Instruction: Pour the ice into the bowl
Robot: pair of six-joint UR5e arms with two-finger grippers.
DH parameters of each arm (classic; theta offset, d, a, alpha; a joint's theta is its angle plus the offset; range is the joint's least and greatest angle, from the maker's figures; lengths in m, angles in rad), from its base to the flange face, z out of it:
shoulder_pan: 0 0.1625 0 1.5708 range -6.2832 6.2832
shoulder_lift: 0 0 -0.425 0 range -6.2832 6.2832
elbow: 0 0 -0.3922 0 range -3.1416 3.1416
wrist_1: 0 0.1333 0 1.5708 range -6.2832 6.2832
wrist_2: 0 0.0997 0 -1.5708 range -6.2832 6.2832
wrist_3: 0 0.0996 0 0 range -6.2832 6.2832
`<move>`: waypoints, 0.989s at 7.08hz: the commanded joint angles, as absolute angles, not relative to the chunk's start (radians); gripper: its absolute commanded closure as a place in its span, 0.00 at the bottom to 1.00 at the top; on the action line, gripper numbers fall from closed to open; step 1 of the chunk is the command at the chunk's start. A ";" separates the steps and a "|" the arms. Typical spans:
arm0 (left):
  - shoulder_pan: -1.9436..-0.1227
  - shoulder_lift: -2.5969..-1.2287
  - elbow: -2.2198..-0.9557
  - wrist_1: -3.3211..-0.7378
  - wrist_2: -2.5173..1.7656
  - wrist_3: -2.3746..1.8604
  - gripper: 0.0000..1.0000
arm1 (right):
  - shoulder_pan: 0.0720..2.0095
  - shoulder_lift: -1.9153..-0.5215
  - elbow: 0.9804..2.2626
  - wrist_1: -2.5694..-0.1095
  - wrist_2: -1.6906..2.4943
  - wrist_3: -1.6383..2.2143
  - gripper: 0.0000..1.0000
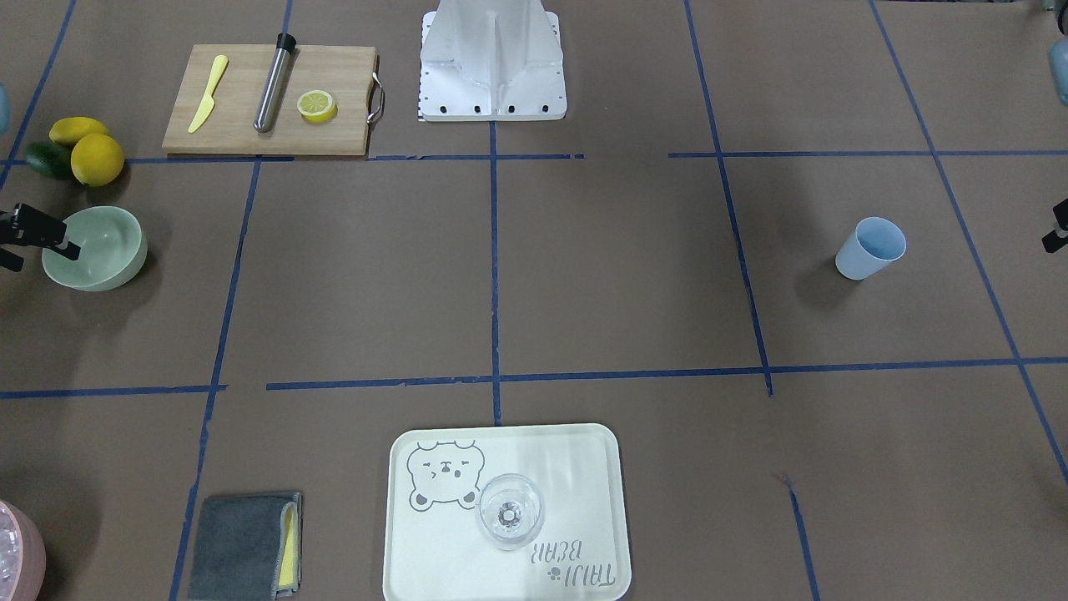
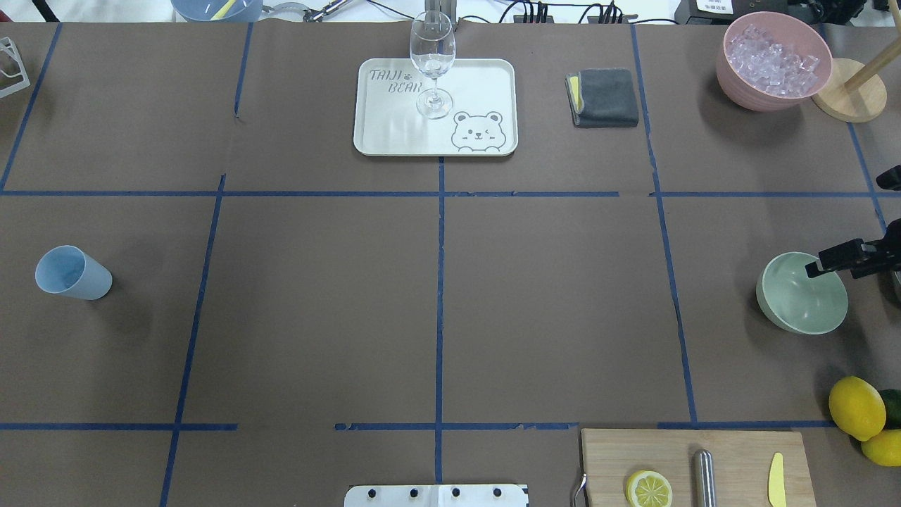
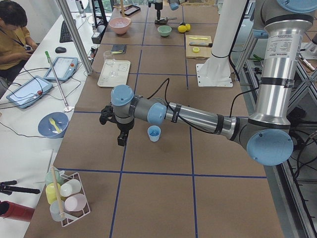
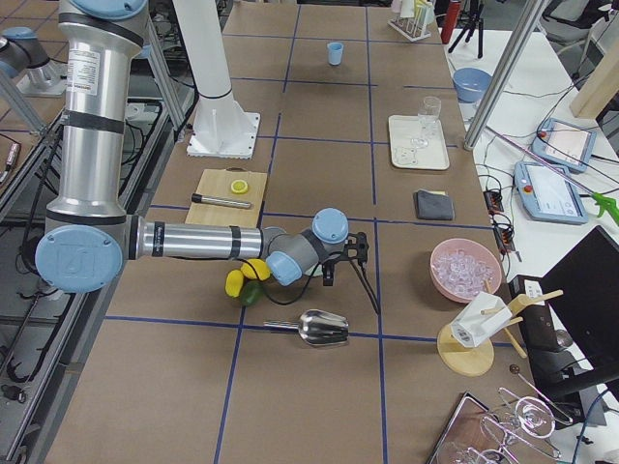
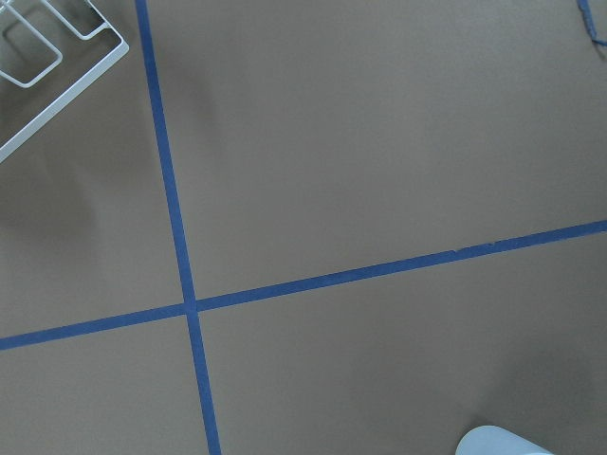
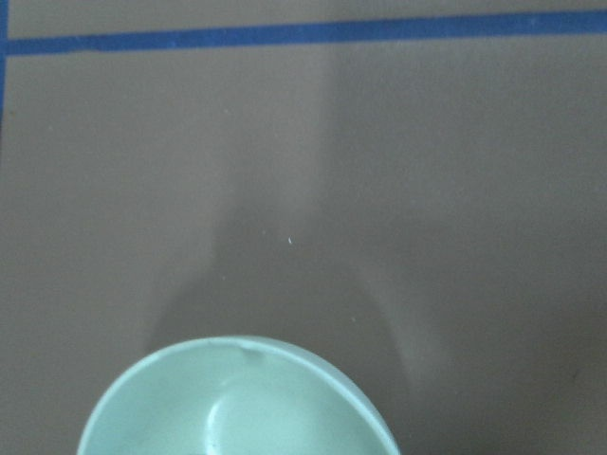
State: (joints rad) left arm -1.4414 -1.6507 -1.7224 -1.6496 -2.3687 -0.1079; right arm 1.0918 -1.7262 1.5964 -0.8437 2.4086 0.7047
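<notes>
The pale sage-green bowl [image 2: 799,299] stands empty at the table's right side; it also shows in the front view [image 1: 100,250] and at the bottom of the right wrist view [image 6: 237,408]. The ice [image 2: 773,55] lies heaped in a pink container [image 2: 739,88] at the far right. My right gripper [image 2: 845,227] hovers open over the bowl's far rim, with one finger [image 2: 838,258] above the rim. It holds nothing. My left gripper [image 3: 113,130] hangs open and empty just left of the blue cup [image 2: 70,273], above the table.
A tray [image 2: 394,137] with a clear wine glass [image 2: 432,60] stands far centre, a grey cloth [image 2: 605,97] to its right. A cutting board [image 2: 732,451] with a lemon slice, metal tube and yellow knife lies near right, lemons [image 2: 855,407] beside it. A metal scoop [image 4: 319,329] lies near the robot's right.
</notes>
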 commanded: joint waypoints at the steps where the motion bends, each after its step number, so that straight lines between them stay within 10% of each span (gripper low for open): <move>1: -1.442 -1.652 -1.724 -1.651 -2.370 -0.104 0.00 | 1.020 -1.766 1.594 -0.833 2.334 0.718 0.26; 2: -1.442 -1.652 -1.726 -1.652 -2.370 -0.104 0.00 | 1.009 -1.764 1.589 -0.844 2.327 0.718 0.99; 7: -1.443 -1.646 -1.730 -1.654 -2.370 -0.101 0.00 | 1.005 -1.668 1.740 -0.880 2.358 0.958 1.00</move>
State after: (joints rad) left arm -1.4429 -1.6479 -1.7283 -1.6524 -2.3664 -0.1028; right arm 1.0088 -1.7334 1.6644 -0.8551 2.3445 0.7795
